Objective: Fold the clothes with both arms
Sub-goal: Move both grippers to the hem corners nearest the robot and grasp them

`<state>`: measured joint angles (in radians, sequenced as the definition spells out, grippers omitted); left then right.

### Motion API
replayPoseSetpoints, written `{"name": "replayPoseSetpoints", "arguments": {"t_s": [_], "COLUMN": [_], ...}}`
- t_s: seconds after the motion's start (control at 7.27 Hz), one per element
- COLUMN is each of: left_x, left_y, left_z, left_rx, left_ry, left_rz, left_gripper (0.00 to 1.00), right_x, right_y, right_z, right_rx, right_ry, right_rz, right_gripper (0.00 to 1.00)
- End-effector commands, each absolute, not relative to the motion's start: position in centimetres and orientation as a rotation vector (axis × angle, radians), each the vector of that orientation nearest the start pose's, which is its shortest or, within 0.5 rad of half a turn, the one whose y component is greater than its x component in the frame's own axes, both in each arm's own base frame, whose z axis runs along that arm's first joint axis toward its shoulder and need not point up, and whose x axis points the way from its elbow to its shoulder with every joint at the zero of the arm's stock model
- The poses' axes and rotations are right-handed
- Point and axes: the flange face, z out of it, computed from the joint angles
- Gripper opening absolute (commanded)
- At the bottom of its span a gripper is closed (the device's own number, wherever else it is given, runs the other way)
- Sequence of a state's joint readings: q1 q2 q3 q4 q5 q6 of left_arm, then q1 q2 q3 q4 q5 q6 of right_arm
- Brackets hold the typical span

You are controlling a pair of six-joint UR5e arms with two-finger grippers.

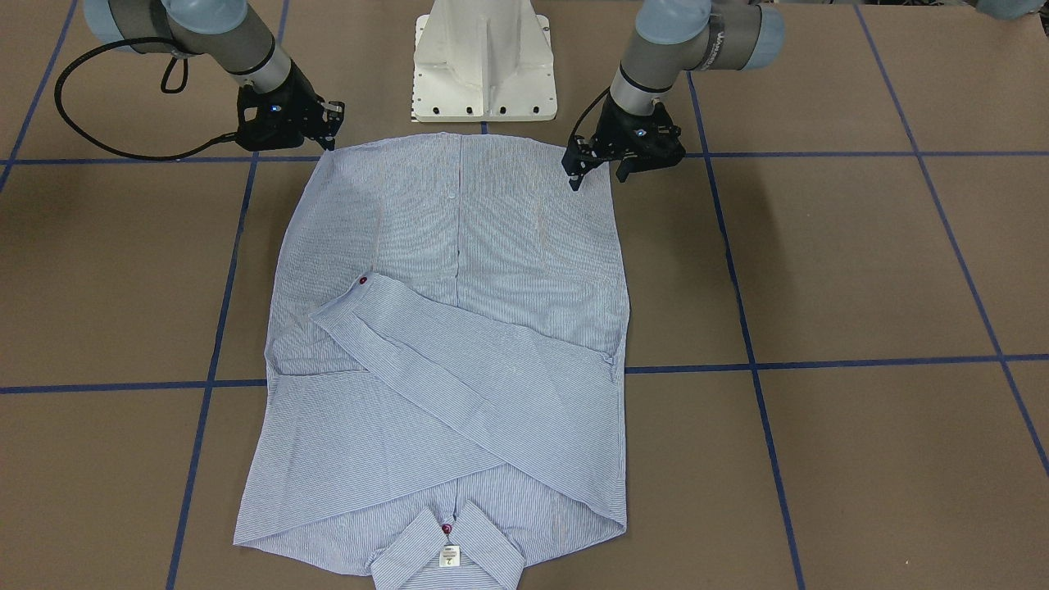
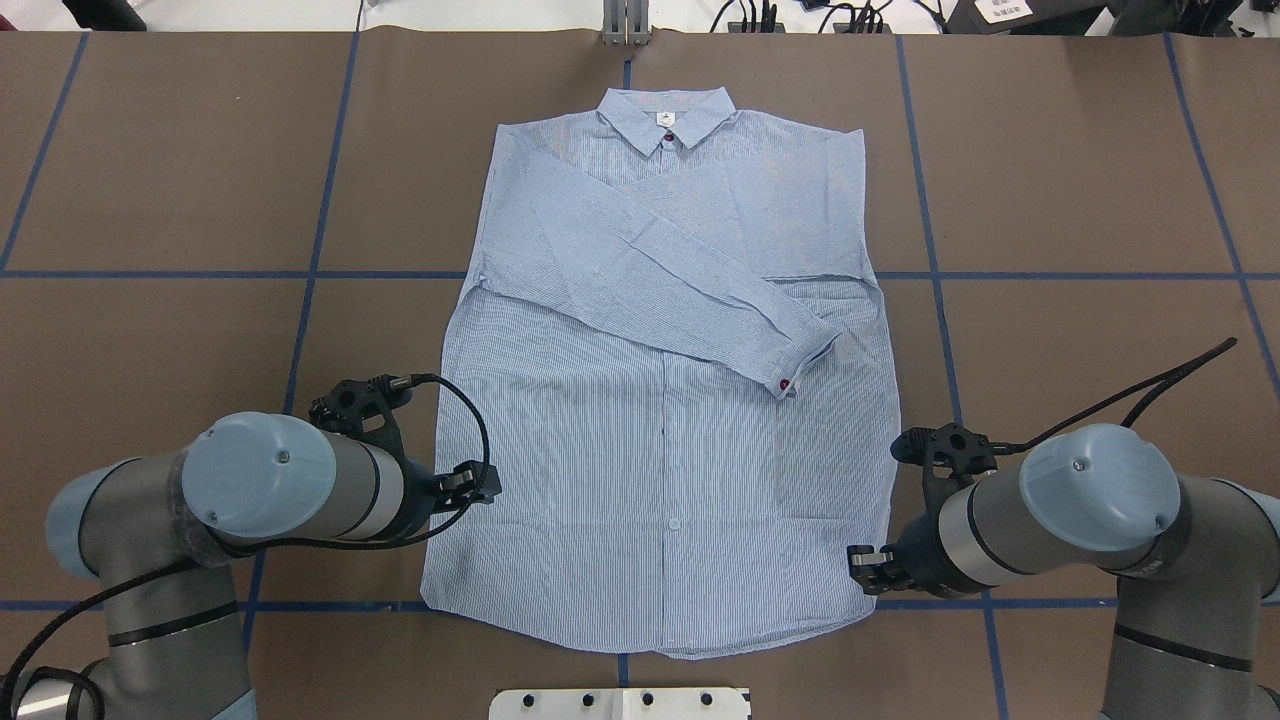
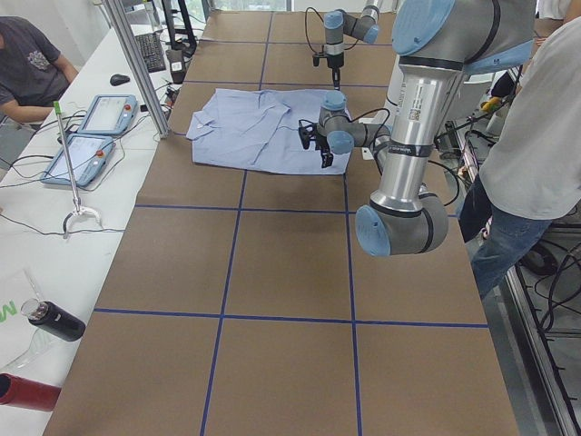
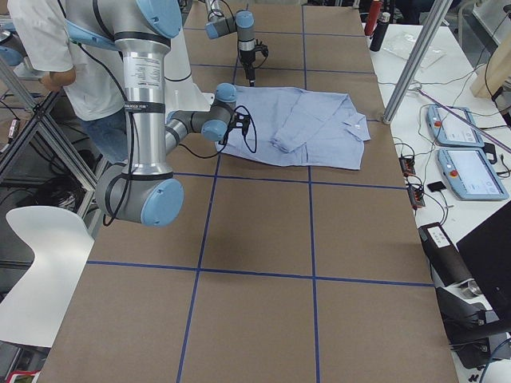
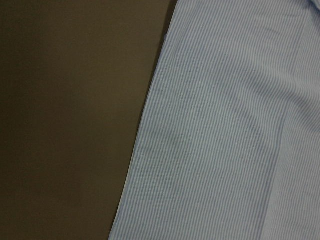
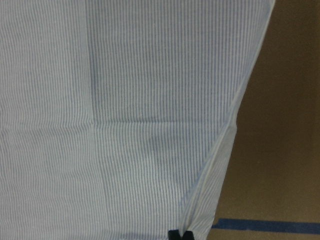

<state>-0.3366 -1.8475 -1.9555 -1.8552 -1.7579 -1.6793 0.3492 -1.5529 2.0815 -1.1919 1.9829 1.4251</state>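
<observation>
Shirt [image 2: 660,480] lay spread flat at the middle of the table [image 2: 150,200]. In the overhead view its collar [image 2: 667,120] was at 12 o'clock and its hem [image 2: 640,640] at 6 o'clock, nearest the white pedestal [image 1: 485,65]. Both sleeves were folded across the chest, the upper sleeve [image 2: 640,265] slanting to a cuff [image 2: 795,372] near 3 o'clock. By my reading the body was ready for a hem-to-collar fold. That would explain the posts. The left gripper [image 1: 597,174] stood at the shirt's 8 o'clock edge, fingers parted astride it. The right gripper [image 1: 331,131] stood at the 4 o'clock corner, and its fingers were shut on the shirt's edge. The right side edge curved inward toward the hem. Brown table stretched wide at 9 and 3 o'clock, giving the arms room.
</observation>
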Motion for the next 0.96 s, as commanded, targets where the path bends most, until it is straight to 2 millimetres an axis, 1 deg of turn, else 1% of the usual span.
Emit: {"name": "replayPoseSetpoints", "arguments": {"t_s": [0.0,0.27,0.41,0.69,0.82], "left_x": [50.0,50.6,50.6,50.6,50.9], "left_y": [-28.0,-26.9,-26.7,-26.6,-26.0], "left_z": [31.7,32.1,32.2,32.3,32.4], "left_rx": [-0.089,-0.104,-0.108,-0.111,-0.116], "left_ry": [0.929,0.905,0.896,0.879,0.875], "left_rz": [-0.321,-0.310,-0.310,-0.313,-0.303], "left_gripper": [0.88,0.79,0.70,0.58,0.54], "right_x": [-41.8,-41.7,-41.7,-41.5,-41.4], "right_y": [-25.4,-25.8,-25.8,-26.0,-26.1], "right_z": [36.4,36.2,36.2,36.2,36.2], "right_rx": [-0.148,-0.145,-0.144,-0.143,-0.146], "right_ry": [-0.966,-0.970,-0.970,-0.969,-0.970], "right_rz": [0.003,0.009,0.010,0.015,0.016], "right_gripper": [0.00,0.00,0.00,0.00,0.00]}}
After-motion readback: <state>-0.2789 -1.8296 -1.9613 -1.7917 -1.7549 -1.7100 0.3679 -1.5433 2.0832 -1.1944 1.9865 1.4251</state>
